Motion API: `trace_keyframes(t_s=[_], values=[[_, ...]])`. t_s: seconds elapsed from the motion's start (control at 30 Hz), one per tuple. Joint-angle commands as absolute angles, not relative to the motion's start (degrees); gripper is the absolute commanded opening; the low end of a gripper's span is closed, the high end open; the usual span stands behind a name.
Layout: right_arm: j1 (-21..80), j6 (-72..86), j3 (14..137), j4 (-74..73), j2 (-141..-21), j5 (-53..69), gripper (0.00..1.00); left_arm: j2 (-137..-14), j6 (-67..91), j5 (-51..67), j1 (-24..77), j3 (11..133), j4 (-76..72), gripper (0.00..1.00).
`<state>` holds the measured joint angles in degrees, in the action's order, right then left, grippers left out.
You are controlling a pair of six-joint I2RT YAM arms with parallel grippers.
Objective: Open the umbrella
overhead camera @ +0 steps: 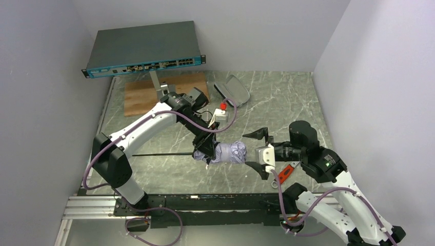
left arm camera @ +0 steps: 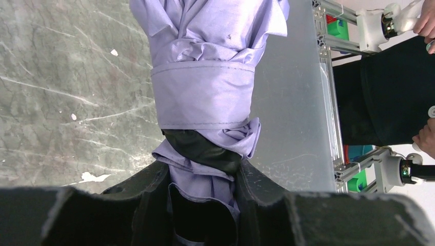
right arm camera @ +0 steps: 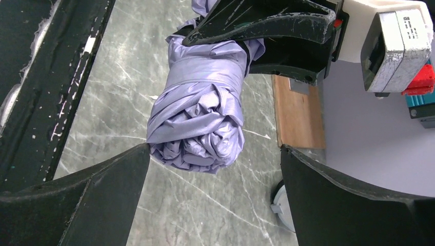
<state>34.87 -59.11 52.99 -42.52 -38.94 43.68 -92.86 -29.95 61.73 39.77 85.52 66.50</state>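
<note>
While my left gripper (overhead camera: 205, 146) clamps the pale lavender fabric folding umbrella (overhead camera: 231, 152) toward the counter's (overhead camera: 287, 102) near edge, my right gripper (overhead camera: 255, 155) gapes empty just beside its rolled end, and with the canopy (right arm camera: 205, 77) banded shut I judge the opening itself not yet begun.

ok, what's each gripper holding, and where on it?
Left gripper is shut on the folded umbrella, at the bundled canopy's shaft-side end. Right gripper is open, holding nothing.
</note>
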Motion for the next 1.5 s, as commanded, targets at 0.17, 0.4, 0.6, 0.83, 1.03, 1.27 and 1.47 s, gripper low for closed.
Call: trace_keyframes(t_s=[0.17,0.4,0.6,0.83,1.03,1.27,1.47], values=[[37.79,-60.36,52.67,-44.82,-38.82,42.56,1.00,-92.23,-29.23,71.32,38.71,86.45,63.16,0.00],[37.77,-60.24,53.88,-51.23,-35.51,40.83,1.00,-92.88,-31.92,71.35,38.50,86.00,64.99,0.00],[37.94,-57.20,51.61,-41.72,-38.25,37.45,1.00,-95.29,-34.29,73.38,38.61,89.24,69.18,0.00],[42.48,-62.75,48.29,-31.92,-39.16,35.47,1.00,-96.15,-31.16,74.65,39.11,89.12,66.56,0.00],[47.00,-71.15,44.88,-27.76,-40.06,35.05,0.91,-97.31,-30.78,75.87,39.20,89.45,66.86,0.00],[48.10,-81.62,43.25,-30.65,-41.15,30.91,0.54,-97.89,-32.66,75.23,39.20,90.29,68.34,0.00],[48.08,-82.33,43.95,-34.25,-40.52,28.37,0.45,-97.72,-33.14,74.42,39.17,89.82,68.74,0.00]])
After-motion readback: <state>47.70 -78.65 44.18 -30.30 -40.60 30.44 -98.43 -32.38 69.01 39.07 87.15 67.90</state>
